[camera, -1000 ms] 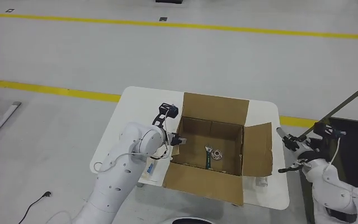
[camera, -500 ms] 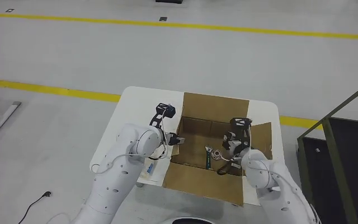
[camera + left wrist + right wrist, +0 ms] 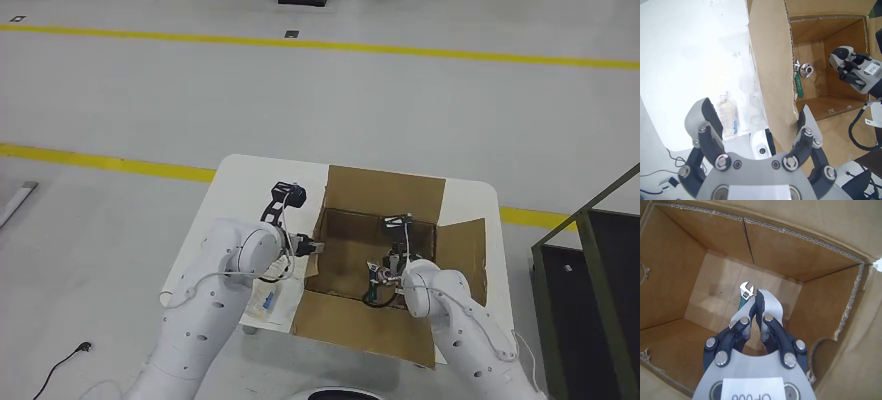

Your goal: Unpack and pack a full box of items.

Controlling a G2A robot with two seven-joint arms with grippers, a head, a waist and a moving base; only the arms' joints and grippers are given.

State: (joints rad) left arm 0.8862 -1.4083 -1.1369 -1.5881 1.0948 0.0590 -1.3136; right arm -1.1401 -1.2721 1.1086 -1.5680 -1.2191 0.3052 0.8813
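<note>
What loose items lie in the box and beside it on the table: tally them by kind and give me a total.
wrench: 1
metal flange: 1
plastic bottle: 1
Total: 3

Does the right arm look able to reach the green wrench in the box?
Probably yes: the box is open, the right gripper hangs inside above the wrench, nothing between. Its jaws are shut.
</note>
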